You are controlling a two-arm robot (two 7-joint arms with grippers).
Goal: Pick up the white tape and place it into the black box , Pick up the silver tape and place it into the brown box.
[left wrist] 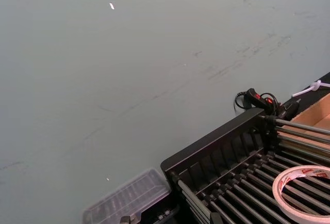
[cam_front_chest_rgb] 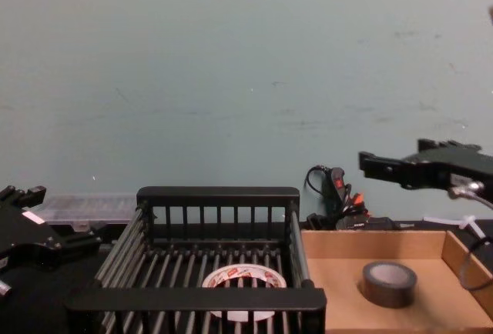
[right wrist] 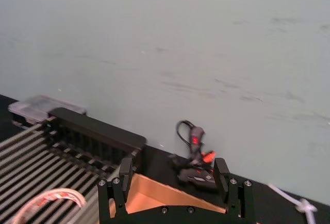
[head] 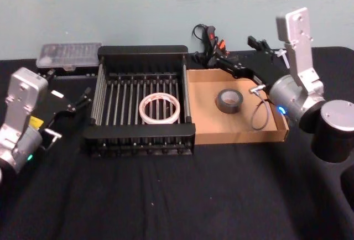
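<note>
Jaws open, empty | white tape (head: 160, 109) in black box (head: 141, 55) | silver tape (head: 228, 101) in brown box (head: 206, 124)

Two rolls of tape: one white tape (head: 160, 109), one silver tape (head: 228, 101). Two boxes: one black box (head: 142, 55), one brown box (head: 238, 135). One clear plastic case (head: 68, 55), and what looks like one glue gun (head: 213, 45).

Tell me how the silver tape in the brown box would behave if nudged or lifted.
The silver tape lies flat on its side in the brown box, so a nudge would probably slide it, not roll it. Its thick wound ring looks stiff, likely keeping its shape when gripped. It seems compact, probably light enough to lift easily.
</note>
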